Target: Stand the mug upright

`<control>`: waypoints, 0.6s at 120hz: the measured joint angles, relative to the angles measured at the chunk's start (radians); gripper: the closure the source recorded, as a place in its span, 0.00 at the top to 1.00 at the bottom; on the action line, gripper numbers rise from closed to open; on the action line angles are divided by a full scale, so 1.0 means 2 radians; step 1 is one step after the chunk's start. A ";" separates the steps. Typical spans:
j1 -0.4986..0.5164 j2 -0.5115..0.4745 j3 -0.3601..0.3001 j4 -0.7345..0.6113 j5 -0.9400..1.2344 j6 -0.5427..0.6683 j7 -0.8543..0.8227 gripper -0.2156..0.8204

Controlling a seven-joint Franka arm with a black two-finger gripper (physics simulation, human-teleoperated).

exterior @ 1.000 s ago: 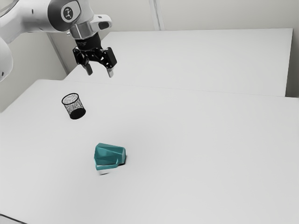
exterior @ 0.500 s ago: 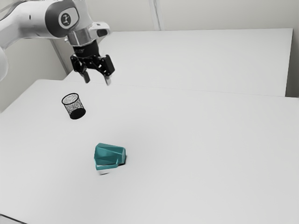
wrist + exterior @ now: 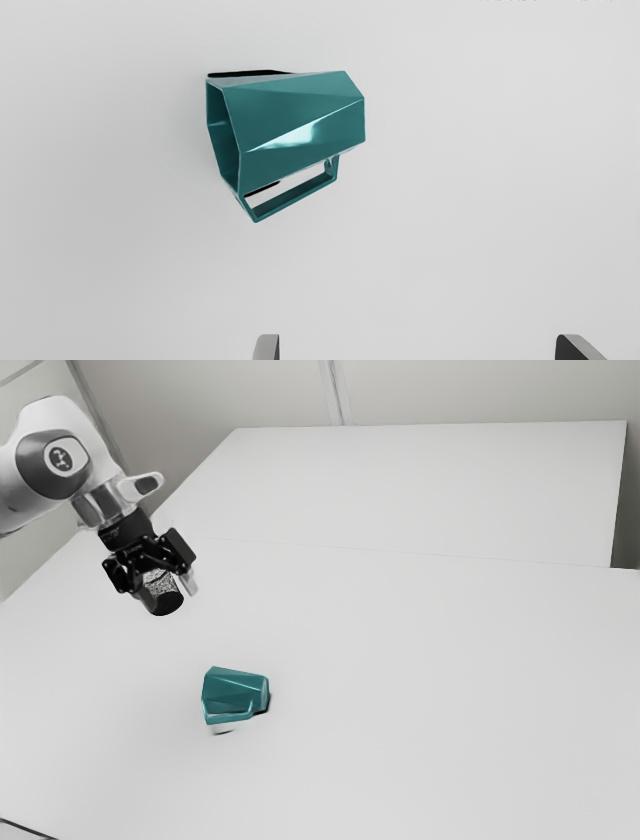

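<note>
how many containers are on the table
2: the teal mug, lying on its side on the table, and the black mesh cup, partly behind the hand in the exterior view. The arm could hide more.

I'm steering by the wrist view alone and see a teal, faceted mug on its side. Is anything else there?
Observer: Yes, a black wire-mesh cup, partly hidden by the black two-fingered hand in the exterior view.
Operator: Which is nearer that camera, mug or cup?
Observer: The mug.
Operator: What's carrying my camera?
Observer: A white arm with dark grey panels, coming in from the exterior view's left.
</note>
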 joint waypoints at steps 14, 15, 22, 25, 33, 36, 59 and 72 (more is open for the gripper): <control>0.004 -0.002 0.020 -0.051 -0.032 0.035 0.021 0.79; 0.004 -0.002 0.021 -0.054 -0.033 0.038 0.022 0.79; 0.006 -0.001 0.025 -0.077 -0.046 0.058 0.032 0.79; 0.008 -0.001 0.028 -0.088 -0.052 0.068 0.036 0.79; 0.010 0.000 0.032 -0.112 -0.067 0.093 0.046 0.79; 0.010 0.001 0.032 -0.120 -0.073 0.102 0.049 0.79; 0.026 0.038 0.038 -0.153 -0.144 0.169 0.094 0.79; 0.027 0.065 0.039 -0.156 -0.189 0.194 0.124 0.79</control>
